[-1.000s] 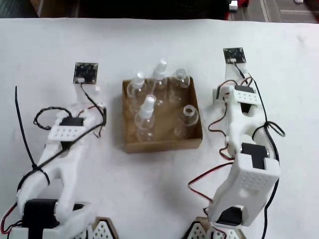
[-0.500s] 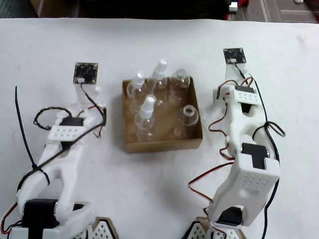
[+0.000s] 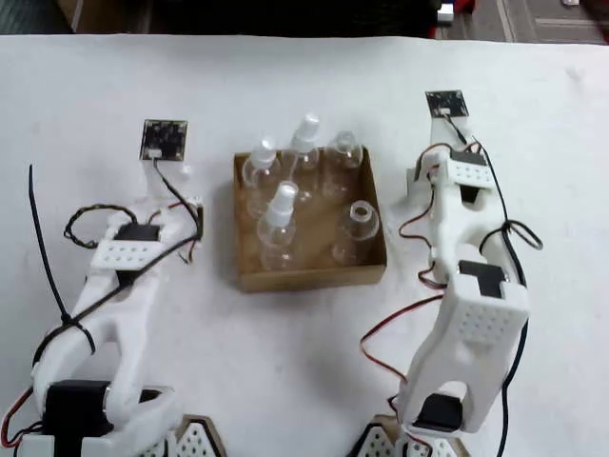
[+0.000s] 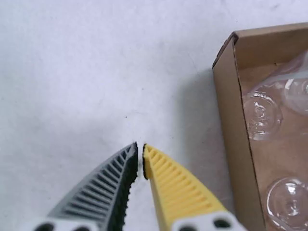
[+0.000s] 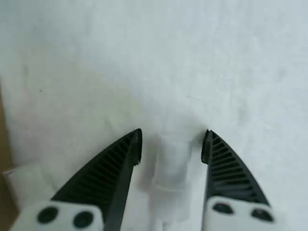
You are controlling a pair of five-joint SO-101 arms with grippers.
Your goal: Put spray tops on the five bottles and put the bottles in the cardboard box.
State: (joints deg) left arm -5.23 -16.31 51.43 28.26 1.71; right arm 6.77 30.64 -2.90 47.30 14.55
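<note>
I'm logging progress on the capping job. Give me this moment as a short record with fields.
cardboard box: mid-table, holds all five bottles
capped bottles: three, in the box
uncapped bottles: two, in the box
left gripper: shut, over the table beside the box
right gripper: open, straddling a loose spray top on the table

The right end effector (image 5: 172, 142) hangs over the white bench (image 5: 144, 57) with its two black fingers (image 5: 115, 163) spread apart, and a white spray top (image 5: 172, 173) lies between them.
</note>
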